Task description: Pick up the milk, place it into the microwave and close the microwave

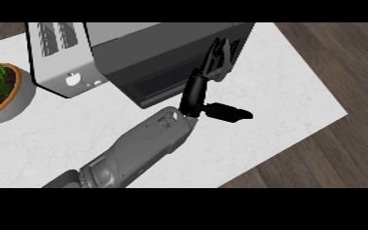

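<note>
The left robot hand (194,93), released with straight fingers, is pressing on the dark microwave (158,53) at 12 o'clock, probably for pushing it closed; milk is not showing.

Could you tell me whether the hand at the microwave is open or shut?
Open: the left hand has straight fingers against the microwave, thumb out.

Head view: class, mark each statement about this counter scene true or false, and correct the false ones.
1. A potted plant shows at the view's left edge. True.
2. Only one hand, the left hand, is in view. True.
3. Its fingers curl round the milk. False: they are straight, at the microwave's dark side, holding nothing.
4. The counter top is dark wood. False: it is white.
</note>
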Robot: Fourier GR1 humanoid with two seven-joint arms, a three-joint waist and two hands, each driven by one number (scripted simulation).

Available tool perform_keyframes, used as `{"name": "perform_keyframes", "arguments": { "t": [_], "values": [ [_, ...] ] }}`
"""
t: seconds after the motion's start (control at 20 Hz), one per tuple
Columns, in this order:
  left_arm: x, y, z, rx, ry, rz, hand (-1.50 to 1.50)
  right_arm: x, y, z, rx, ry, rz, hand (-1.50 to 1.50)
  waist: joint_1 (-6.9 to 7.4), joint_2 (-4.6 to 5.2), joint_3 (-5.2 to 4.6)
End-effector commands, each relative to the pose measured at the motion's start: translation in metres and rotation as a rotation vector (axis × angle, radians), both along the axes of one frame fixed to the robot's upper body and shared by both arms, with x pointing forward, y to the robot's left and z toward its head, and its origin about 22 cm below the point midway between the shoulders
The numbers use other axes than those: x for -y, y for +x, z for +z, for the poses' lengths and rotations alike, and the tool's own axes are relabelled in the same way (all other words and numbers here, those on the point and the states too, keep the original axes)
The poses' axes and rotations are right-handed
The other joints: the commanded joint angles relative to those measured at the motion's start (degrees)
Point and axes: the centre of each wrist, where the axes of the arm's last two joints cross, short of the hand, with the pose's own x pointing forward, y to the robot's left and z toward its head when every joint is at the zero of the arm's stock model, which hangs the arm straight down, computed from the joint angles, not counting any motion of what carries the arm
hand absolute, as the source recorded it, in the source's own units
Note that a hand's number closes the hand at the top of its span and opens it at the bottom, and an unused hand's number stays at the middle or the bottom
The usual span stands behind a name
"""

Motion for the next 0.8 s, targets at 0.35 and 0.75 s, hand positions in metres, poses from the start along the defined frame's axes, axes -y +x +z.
{"name": "perform_keyframes", "arguments": {
  "t": [0.35,0.75],
  "values": [
    [0.005,0.011,0.011,-0.017,-0.018,0.016,-1.50,0.000,0.006,0.010,0.004,-0.003,0.044,-1.50,-0.47,0.21,0.08],
    [-0.001,0.013,0.003,-0.135,-0.051,0.030,1.50,0.001,0.007,0.012,-0.007,0.002,0.057,-1.50,-0.83,0.90,0.10]
  ]
}}
